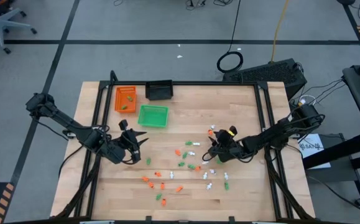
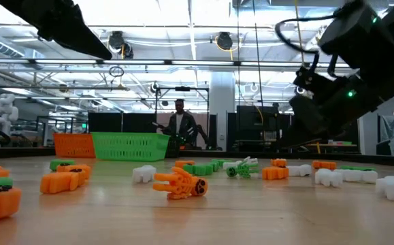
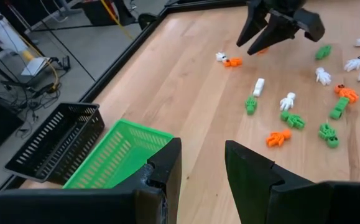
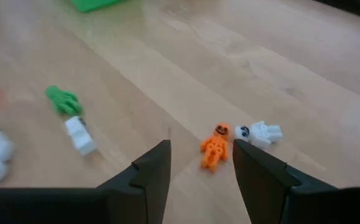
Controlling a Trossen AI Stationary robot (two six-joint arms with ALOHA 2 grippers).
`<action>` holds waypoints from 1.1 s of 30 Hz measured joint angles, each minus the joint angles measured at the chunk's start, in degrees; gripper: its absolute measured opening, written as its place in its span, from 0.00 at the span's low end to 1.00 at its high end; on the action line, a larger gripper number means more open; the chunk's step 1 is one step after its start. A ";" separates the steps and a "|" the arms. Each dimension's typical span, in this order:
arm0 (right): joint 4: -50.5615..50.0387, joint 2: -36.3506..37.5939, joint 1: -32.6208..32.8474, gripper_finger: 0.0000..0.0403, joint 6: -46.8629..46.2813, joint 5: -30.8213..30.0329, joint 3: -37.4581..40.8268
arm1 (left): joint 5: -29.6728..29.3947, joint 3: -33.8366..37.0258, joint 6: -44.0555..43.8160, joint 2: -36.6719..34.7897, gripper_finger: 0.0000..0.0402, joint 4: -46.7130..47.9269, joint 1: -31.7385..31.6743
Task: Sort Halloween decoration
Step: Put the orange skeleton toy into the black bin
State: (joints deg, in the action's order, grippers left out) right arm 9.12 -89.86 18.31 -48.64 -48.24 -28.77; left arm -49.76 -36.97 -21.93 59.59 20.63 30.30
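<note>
The right tool [image 4: 195, 165] hangs low over the counter [image 1: 242, 106] with its fingers apart and nothing between them. Just ahead of the gap lies an orange skeleton [image 4: 214, 147], flat on the wood, its long axis running roughly toward the tool and slightly skewed, head pointing away. A white piece [image 4: 258, 133] lies touching or almost touching its head, off to one side. That closeness is, I judge, what the next move turns on: the fingers should straddle the orange body across its narrow width, and coming in from the foot end would keep them off the white piece.

The left tool [image 3: 201, 171] waits well apart, near the green tray [image 3: 117, 155], also parted and empty. The right arm is plainly the nearer one.

Most of the rest of the decoration pieces [image 1: 180, 168], orange, green and white, lie scattered over the middle and near part of the counter. The orange tray [image 1: 125, 98] and black tray [image 1: 159, 91] sit at the far edge.
</note>
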 joint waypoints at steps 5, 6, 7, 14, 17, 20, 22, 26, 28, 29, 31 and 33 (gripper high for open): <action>3.88 -5.45 -0.64 0.40 -1.53 -1.15 -0.02 | 0.00 0.00 -0.07 0.00 0.30 -0.01 0.00; 4.93 -6.29 -0.75 0.40 -1.61 -1.53 -0.02 | 0.02 0.00 -0.08 0.00 0.30 -0.01 0.00; 5.83 -7.07 -0.96 0.40 -1.64 -1.66 -0.02 | 0.02 0.00 -0.09 0.00 0.30 -0.01 0.00; 10.80 -12.33 -2.51 0.38 -1.87 -1.98 -0.55 | 0.02 0.00 -0.11 0.00 0.30 -0.01 0.00; 11.03 -13.81 -2.72 0.31 -2.42 -2.54 -1.26 | 0.04 0.00 -0.13 0.00 0.30 -0.01 0.00; 10.87 -14.14 -2.81 0.20 -2.30 -2.45 -1.64 | 0.06 0.00 -0.13 0.00 0.30 0.01 0.00; 10.74 -14.16 -2.75 0.11 -1.62 -2.26 -1.85 | 0.05 0.00 -0.11 0.00 0.30 0.01 0.00; 10.30 -14.22 -1.95 0.03 0.27 -2.13 -2.51 | 0.07 0.00 -0.12 0.00 0.30 0.08 0.00; 9.93 -14.27 -1.63 0.03 0.33 -2.08 -3.00 | 0.07 0.00 -0.15 0.00 0.30 0.28 0.00; 9.78 -14.27 -1.42 0.03 0.62 -2.03 -3.34 | 0.07 0.00 -0.17 0.00 0.30 0.37 0.00; 9.64 -13.88 -0.92 0.02 1.88 -1.02 -4.01 | 0.09 0.00 -0.24 0.00 0.30 0.76 0.00; 9.96 -13.49 -0.22 0.01 3.28 0.39 -4.96 | 0.09 0.00 -0.24 0.00 0.30 0.78 0.00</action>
State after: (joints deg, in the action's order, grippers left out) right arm 19.08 -103.36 18.09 -45.36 -47.85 -33.74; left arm -49.67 -36.97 -22.17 59.59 21.41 30.30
